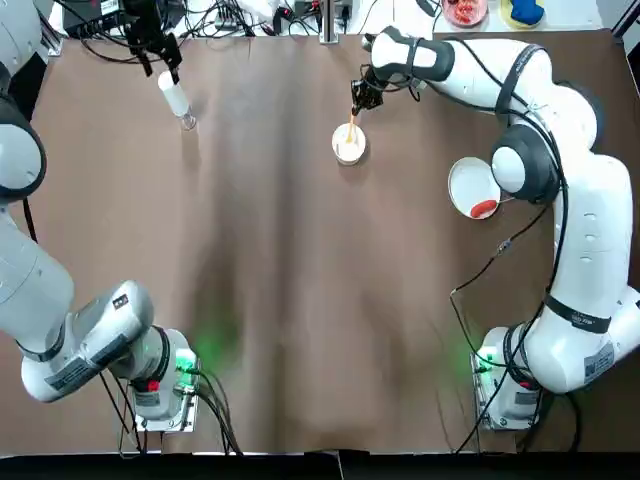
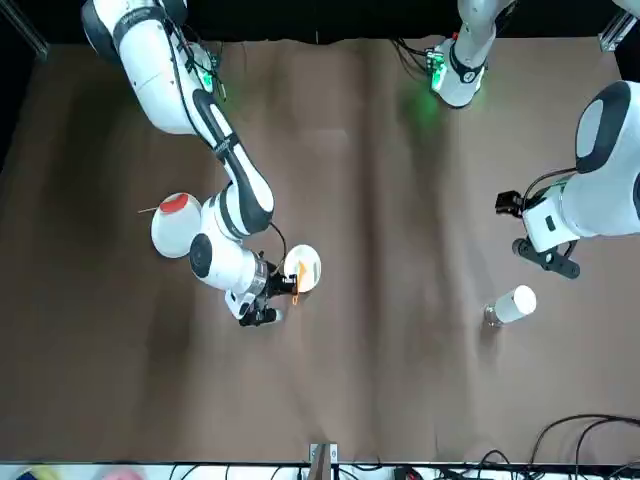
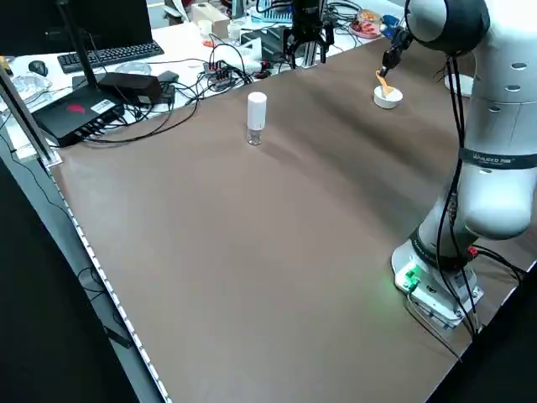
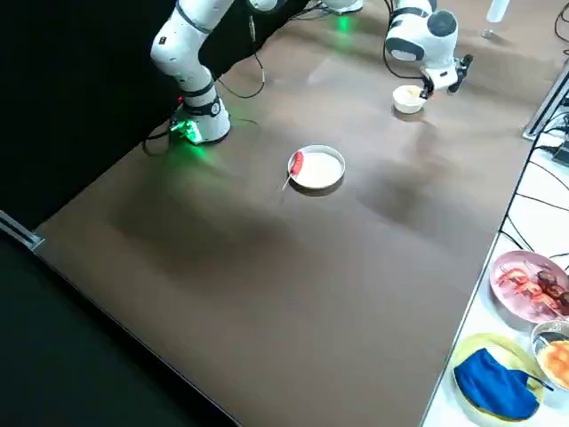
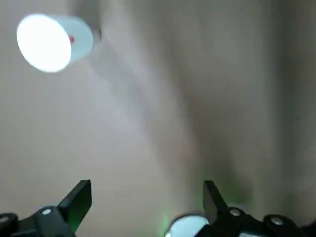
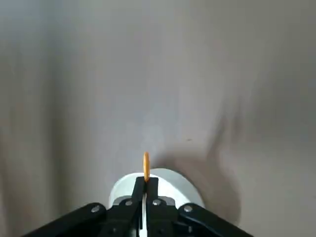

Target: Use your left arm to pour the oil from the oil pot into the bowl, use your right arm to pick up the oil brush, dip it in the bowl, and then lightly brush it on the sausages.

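Nearest the arms' bases, the brown surface (image 1: 300, 330) is bare cloth with the two mounts glowing green. Farther out on the robot's right side sits the white plate (image 1: 470, 184), with the red sausage (image 1: 484, 208) lying at its rim on the side toward the base.

Beyond that, near the middle of the far half, stands the small white bowl (image 1: 349, 144). The right gripper (image 1: 358, 103) hangs just past and above it, its fingers (image 6: 139, 190) pressed together on the handle of the orange brush (image 1: 350, 130). The brush points down with its tip inside the bowl.

Farthest out on the robot's left side, the oil pot (image 1: 175, 98) stands upright on the surface, white cap on top, well apart from the bowl. The left gripper (image 1: 155, 50) hovers high up on the base side of it, not touching it, with its fingers (image 5: 79, 200) spread wide and nothing between them.
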Robot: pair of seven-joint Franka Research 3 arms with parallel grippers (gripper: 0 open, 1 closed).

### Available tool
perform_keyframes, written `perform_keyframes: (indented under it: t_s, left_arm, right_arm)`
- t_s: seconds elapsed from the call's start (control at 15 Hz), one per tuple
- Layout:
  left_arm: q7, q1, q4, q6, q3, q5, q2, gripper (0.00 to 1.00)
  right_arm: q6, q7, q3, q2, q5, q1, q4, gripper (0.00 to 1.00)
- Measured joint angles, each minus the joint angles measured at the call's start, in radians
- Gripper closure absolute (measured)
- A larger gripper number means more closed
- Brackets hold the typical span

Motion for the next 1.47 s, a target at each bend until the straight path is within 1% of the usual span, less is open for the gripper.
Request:
perform_keyframes:
  t_s: [0.07,0.2,0.33,0.53,0.73,0.87,1.0,1.07,1.13,1.2,1.27,1.47]
  left_arm:
    - [-0.006,0.006,0.002,-0.025,0.000,0.000,0.000,0.00]
    - [-0.016,0.011,0.015,-0.032,0.002,0.002,0.000,0.00]
    - [-0.069,0.019,0.036,-0.025,0.009,0.005,0.000,0.00]
    - [-0.152,0.027,0.043,0.004,0.013,0.006,0.000,0.00]
    - [-0.268,0.006,0.043,0.048,0.011,0.035,0.000,0.00]
    - [-0.329,-0.008,0.044,0.058,0.011,0.041,0.000,0.00]
    - [-0.370,-0.012,0.048,0.062,0.012,0.044,-0.001,0.00]
    - [-0.377,-0.020,0.053,0.063,0.025,0.044,-0.004,0.00]
    - [-0.377,-0.060,0.058,0.063,0.081,0.042,-0.017,0.00]
    - [-0.377,-0.140,0.064,0.063,0.186,0.020,-0.037,0.00]
    - [-0.377,-0.235,0.068,0.063,0.301,-0.026,-0.062,0.00]
    - [-0.374,-0.533,0.072,0.061,0.669,-0.224,-0.159,0.00]
  right_arm:
    - [0.000,0.007,0.000,-0.010,0.017,0.000,0.003,0.96]
    - [-0.006,0.015,0.000,-0.037,0.042,-0.004,0.007,0.96]
    - [-0.135,0.025,-0.004,-0.100,0.054,-0.055,0.011,0.96]
    - [-0.329,0.032,-0.012,-0.196,0.124,-0.188,0.017,0.96]
    - [-0.490,0.033,-0.017,-0.268,0.140,-0.349,0.015,0.96]
    - [-0.554,0.020,-0.019,-0.276,0.137,-0.441,0.002,0.96]
    - [-0.587,-0.063,-0.020,-0.274,0.117,-0.512,-0.042,0.96]
    - [-0.600,-0.125,-0.022,-0.273,0.087,-0.543,-0.074,0.96]
    - [-0.606,-0.194,-0.023,-0.273,0.047,-0.574,-0.106,0.96]
    - [-0.610,-0.267,-0.023,-0.274,0.011,-0.605,-0.135,0.96]
    - [-0.614,-0.348,-0.024,-0.276,-0.014,-0.637,-0.164,0.96]
    - [-0.617,-0.543,-0.024,-0.287,-0.055,-0.713,-0.257,0.96]
